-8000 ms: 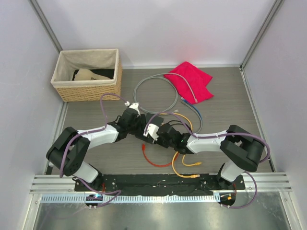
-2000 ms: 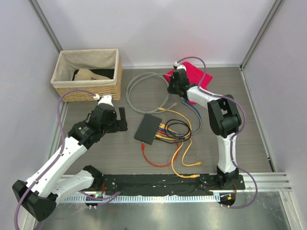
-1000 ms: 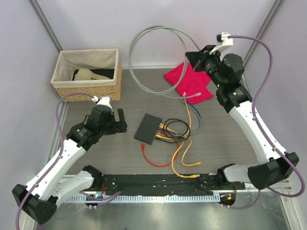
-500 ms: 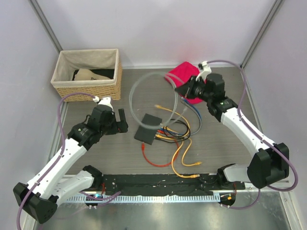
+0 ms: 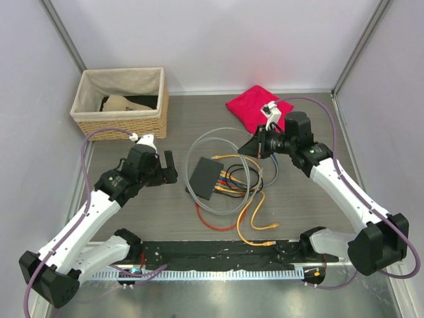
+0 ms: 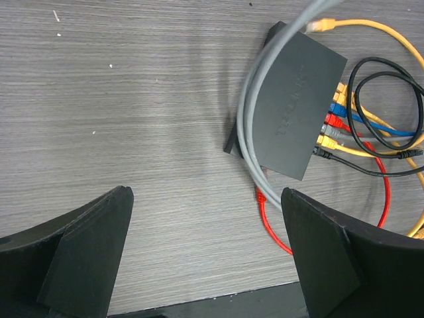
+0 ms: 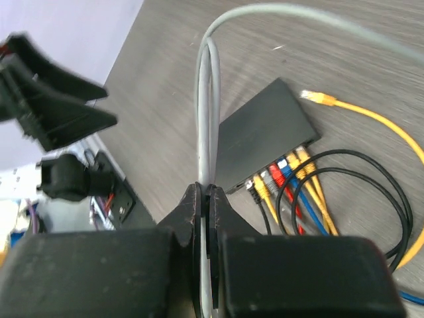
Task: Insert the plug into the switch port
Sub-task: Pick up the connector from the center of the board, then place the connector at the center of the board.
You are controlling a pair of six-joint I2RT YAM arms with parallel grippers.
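The dark grey switch [image 5: 207, 177] lies flat mid-table, with several coloured plugs in the sockets on its right edge. It also shows in the left wrist view [image 6: 298, 122] and the right wrist view [image 7: 265, 132]. My right gripper [image 5: 255, 147] [image 7: 207, 192] is shut on a doubled strand of a grey cable [image 7: 205, 99], whose loop [image 5: 193, 182] hangs around the switch's left side [image 6: 248, 132]. I cannot make out its plug. A loose yellow plug [image 7: 318, 98] lies just beyond the switch. My left gripper [image 5: 169, 167] [image 6: 204, 192] is open and empty, left of the switch.
A wicker basket [image 5: 119, 103] stands at the back left and a red cloth [image 5: 258, 106] at the back. Loose red [image 5: 199, 207] and yellow [image 5: 270, 244] cable ends lie in front of the switch. A black rail [image 5: 218, 250] runs along the near edge.
My right arm has swung the grey cable from high at the back down and forward, and its loop now drapes around the switch. The left arm has risen and moved left.
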